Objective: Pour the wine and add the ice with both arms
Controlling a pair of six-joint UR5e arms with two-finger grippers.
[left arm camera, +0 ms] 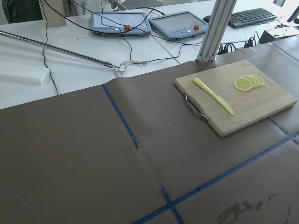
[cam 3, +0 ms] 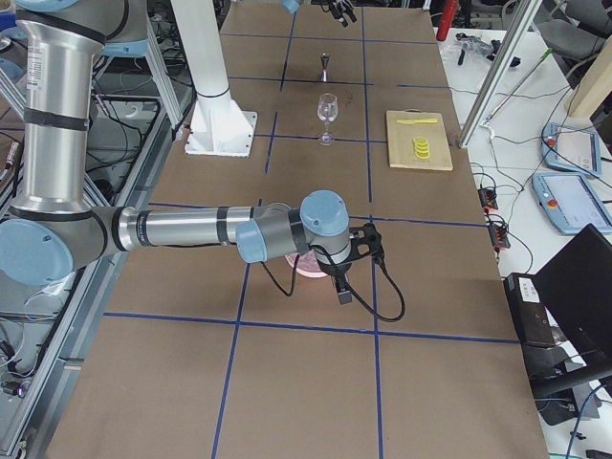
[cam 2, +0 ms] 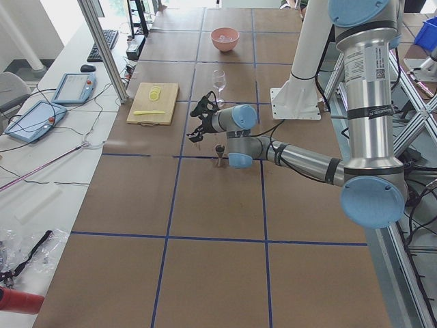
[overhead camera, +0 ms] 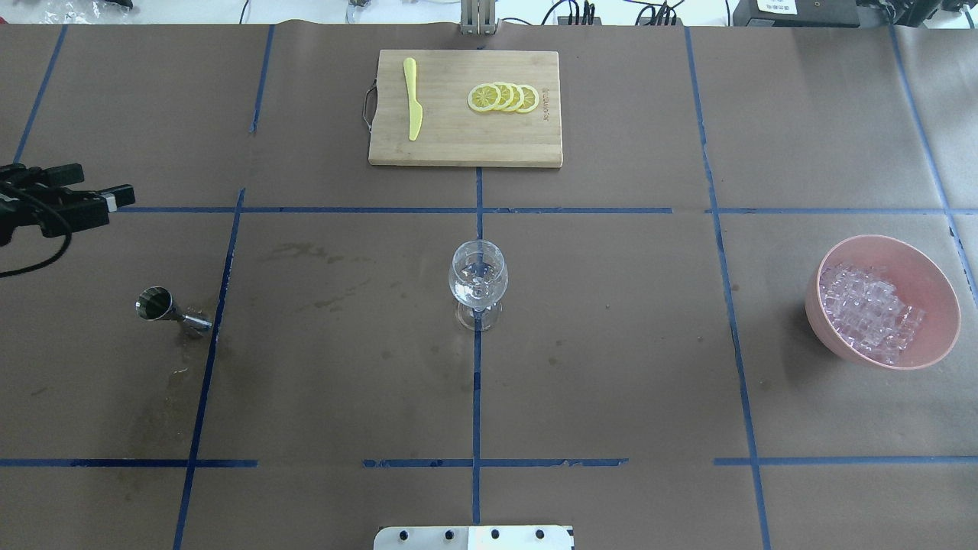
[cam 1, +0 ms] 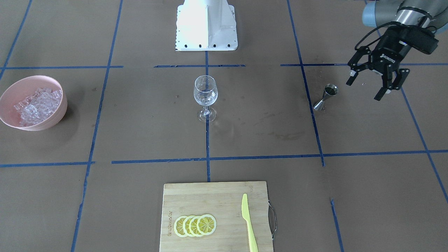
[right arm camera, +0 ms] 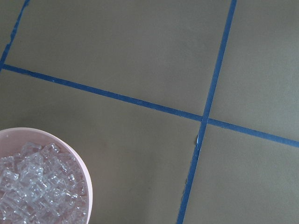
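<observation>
Robotics lab, tape-gridded table, teach pendants

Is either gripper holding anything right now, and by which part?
The left gripper is open and empty; the jigger stands apart from it. The right gripper is open and empty too.

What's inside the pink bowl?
Clear ice cubes heaped in the pink bowl, upper inner wall bare. Its floor is covered, so anything under the ice can't be seen.
</observation>
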